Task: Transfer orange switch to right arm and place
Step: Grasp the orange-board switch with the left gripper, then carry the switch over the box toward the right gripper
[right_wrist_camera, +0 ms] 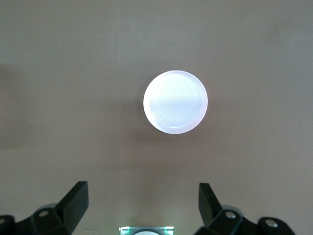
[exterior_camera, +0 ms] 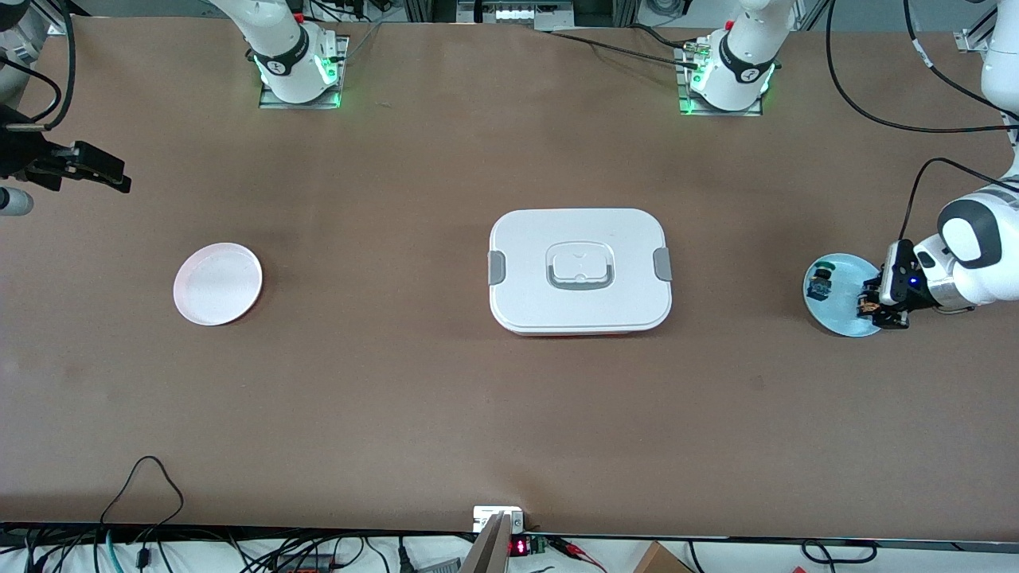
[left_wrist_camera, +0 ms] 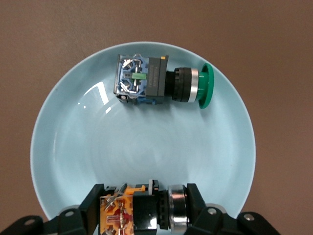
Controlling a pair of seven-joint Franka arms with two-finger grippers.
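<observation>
Left gripper (left_wrist_camera: pixel 144 208) down on the light blue plate (exterior_camera: pixel 836 318) near the tabletop's edge at the left arm's end, jaws closed on the orange switch (left_wrist_camera: pixel 129 210), one finger (left_wrist_camera: pixel 93 200) at the terminal end, the other at the metal collar. The switch lies on its side at the plate's rim, not yet lifted by the look of it. A green-topped blue switch (left_wrist_camera: pixel 159 83) lies apart from it on the same plate, untouched. Right gripper (exterior_camera: pixel 87 171) waits in the air over the tabletop's edge at the right arm's end, fingers (right_wrist_camera: pixel 76 200) wide apart, nothing in them; the pink plate (right_wrist_camera: pixel 175 102) sits below its view, bare. White lidded box (exterior_camera: pixel 579 270) at mid-table. Judgement: the switch is light, rigid plastic and metal, blocky body gives flat faces, collar is round and likely slick. Exposed terminals look bendable. For the handover, leave a free end for the right fingers.
</observation>
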